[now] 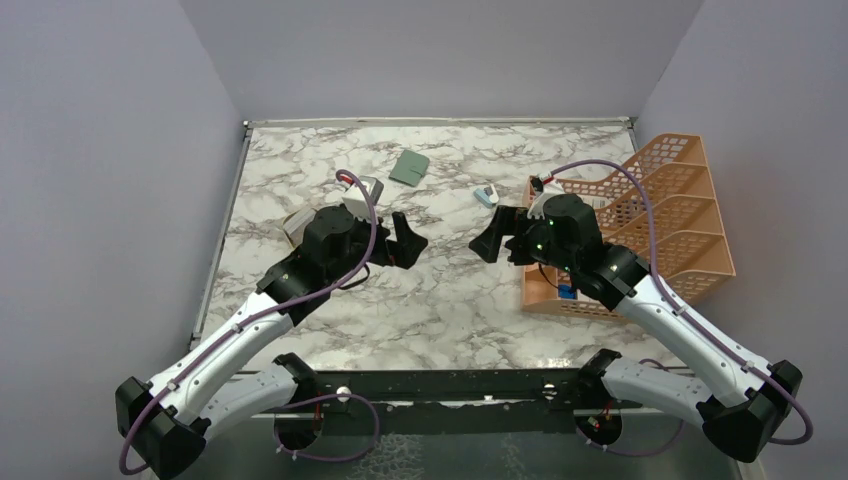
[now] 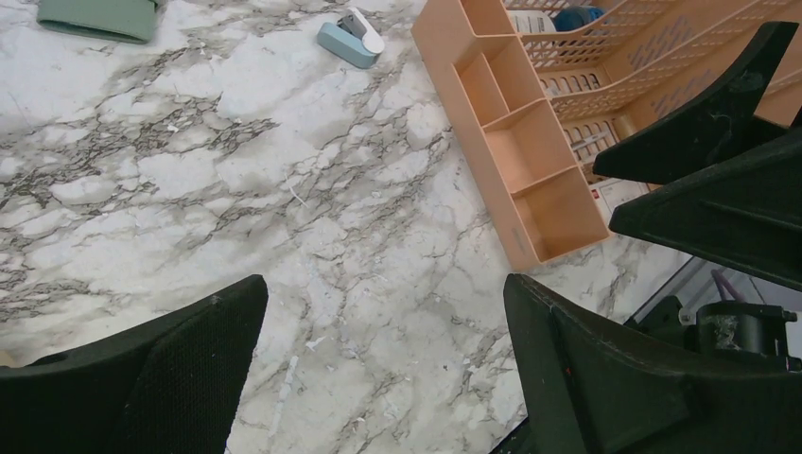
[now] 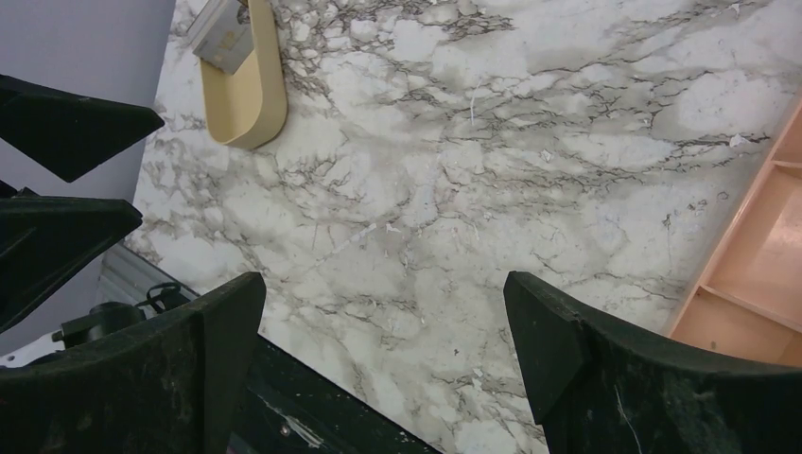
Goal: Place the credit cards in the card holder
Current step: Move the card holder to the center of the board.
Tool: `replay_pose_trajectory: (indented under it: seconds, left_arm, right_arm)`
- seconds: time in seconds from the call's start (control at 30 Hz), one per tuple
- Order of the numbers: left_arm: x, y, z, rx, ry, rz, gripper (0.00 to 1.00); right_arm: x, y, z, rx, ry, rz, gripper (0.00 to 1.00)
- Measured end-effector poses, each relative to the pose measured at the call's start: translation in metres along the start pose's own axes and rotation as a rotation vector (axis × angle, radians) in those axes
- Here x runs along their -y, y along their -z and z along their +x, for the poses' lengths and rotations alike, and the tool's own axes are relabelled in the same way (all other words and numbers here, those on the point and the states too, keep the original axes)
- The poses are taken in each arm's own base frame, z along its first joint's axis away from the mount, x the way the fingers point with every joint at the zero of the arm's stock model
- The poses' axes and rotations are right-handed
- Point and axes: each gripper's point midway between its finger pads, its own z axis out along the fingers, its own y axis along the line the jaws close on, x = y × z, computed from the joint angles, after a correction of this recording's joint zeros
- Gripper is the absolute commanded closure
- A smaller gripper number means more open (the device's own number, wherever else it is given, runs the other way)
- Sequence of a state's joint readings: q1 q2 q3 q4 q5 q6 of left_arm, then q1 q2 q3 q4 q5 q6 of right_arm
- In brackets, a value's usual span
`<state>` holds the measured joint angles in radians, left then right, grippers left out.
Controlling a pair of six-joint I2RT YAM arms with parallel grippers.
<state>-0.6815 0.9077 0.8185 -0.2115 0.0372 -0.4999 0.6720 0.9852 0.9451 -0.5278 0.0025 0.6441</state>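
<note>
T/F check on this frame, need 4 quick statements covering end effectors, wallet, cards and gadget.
1. The left end effector and right end effector are both open and empty. True.
2. The wallet lies inside the orange rack. False: it lies flat on the table, toward the far side, apart from the rack.
3. The cards sit in the tan dish. True, as far as the right wrist view shows.
4. The blue-and-white gadget is touching the wallet. False: it sits apart from the wallet, on the table between the wallet and the rack.
</note>
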Motion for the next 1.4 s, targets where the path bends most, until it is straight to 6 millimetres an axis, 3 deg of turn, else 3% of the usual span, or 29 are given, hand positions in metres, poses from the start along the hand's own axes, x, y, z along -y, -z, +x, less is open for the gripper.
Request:
replay_pose_trajectory:
  seconds: [0.23,0.37,0.5,0.6,0.87,0.97,1.2,1.4]
  left_arm:
    - [-0.008,-0.004,-0.001,0.005,-0.042,-0.037,0.02]
    - [-0.026,-0.019,-0.005,-0.006,-0.069,-0.142,0.05]
    - [-0.051,-0.041,-0.009,-0.040,-0.091,-0.275,0.14]
    - [-0.075,-0.060,-0.013,-0.072,-0.093,-0.369,0.28]
    - [-0.150,-0.128,-0.058,-0.086,-0.056,-0.529,0.29]
    - [-0.183,-0.167,-0.067,-0.101,-0.045,-0.558,0.29]
    - [-0.241,-0.233,-0.036,-0.212,-0.001,-0.537,0.33]
    - [-0.254,-0.255,-0.024,-0.256,0.004,-0.488,0.37]
  right_arm:
    - [-0.001,0.000,-0.001,0.003,-0.008,-0.002,0.00]
    - [-0.002,0.000,-0.001,0.005,-0.009,-0.009,0.00]
    - [-0.004,0.000,-0.001,0.003,-0.009,-0.016,0.00]
    - [-0.004,0.000,-0.001,0.003,-0.006,-0.018,0.01]
    - [-0.007,0.006,-0.006,0.021,-0.006,-0.031,0.02]
    - [-0.010,0.008,-0.010,0.029,-0.006,-0.037,0.03]
    - [-0.023,0.017,-0.027,0.068,-0.005,-0.071,0.05]
    - [-0.025,0.022,-0.030,0.081,-0.005,-0.080,0.05]
